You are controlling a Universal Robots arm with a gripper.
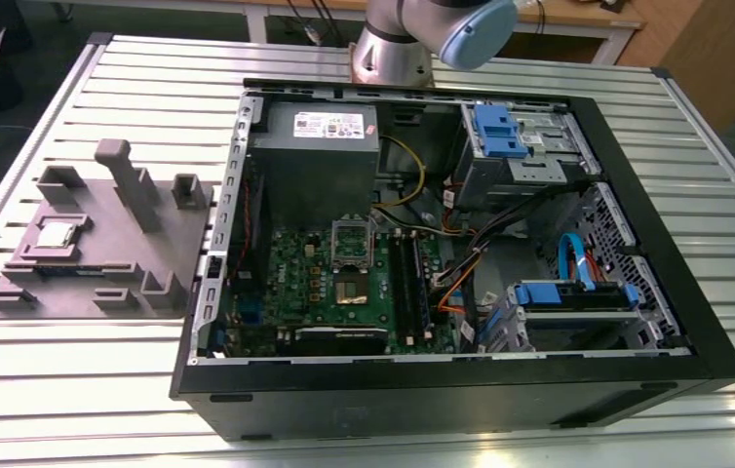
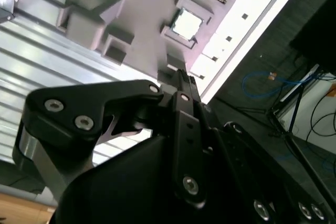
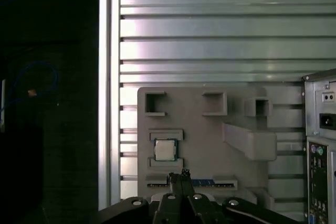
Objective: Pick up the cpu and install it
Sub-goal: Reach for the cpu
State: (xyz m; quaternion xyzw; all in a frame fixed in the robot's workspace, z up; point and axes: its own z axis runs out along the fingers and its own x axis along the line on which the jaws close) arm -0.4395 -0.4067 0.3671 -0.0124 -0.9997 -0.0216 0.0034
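The cpu is seated in a square recess of the grey fixture on the desk (beside the opened computer case, green board inside). The pincer, apparently closed and empty, is seen near the cpu, not touching.

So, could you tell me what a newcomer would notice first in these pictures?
The open computer case with its green board dominates the exterior view. On that view's left, a grey holder carries the cpu in a recess. In the first wrist view the shut gripper hangs clear of that cpu, holding nothing.
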